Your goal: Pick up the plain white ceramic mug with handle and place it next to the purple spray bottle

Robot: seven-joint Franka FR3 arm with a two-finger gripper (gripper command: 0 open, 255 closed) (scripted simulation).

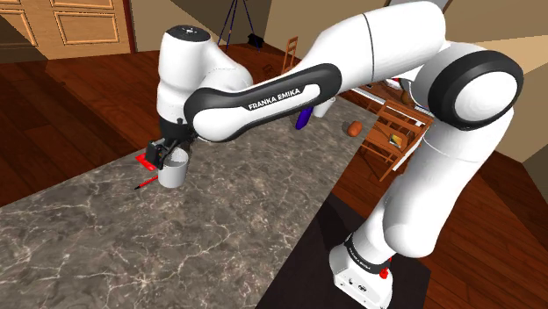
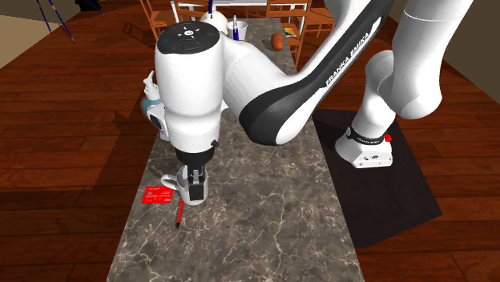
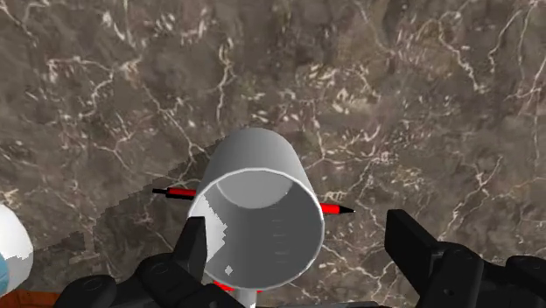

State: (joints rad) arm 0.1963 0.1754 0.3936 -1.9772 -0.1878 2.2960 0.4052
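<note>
Shoulder view, left to right.

- Red card [image 1: 144, 161] and red pen [image 1: 146, 183] lie on the marble desk [image 1: 219, 228], just beside the mug [image 1: 175, 169].
- Mug is white-grey, upright, and seems to rest on the desk. It is empty: bare inner wall, nothing inside.
- Pincer [image 3: 297, 232] is released and set either side of the mug. One finger [image 3: 194, 254] is at the wall, touching or nearly so. The other stands well apart.
- Risk: closing off-centre would shove the mug sideways across the pen and perhaps tip it.
- Risk: a shallow grip near the rim may slip or swing on the lift.
- Purple spray bottle [image 1: 304, 117] is further right, half behind the arm and well apart from the mug.
- Risk: the carry is long, so a loose hold could drop the mug. Setting down too close could knock the bottle.
- Brown object [image 1: 355, 129] lies beyond.
</note>
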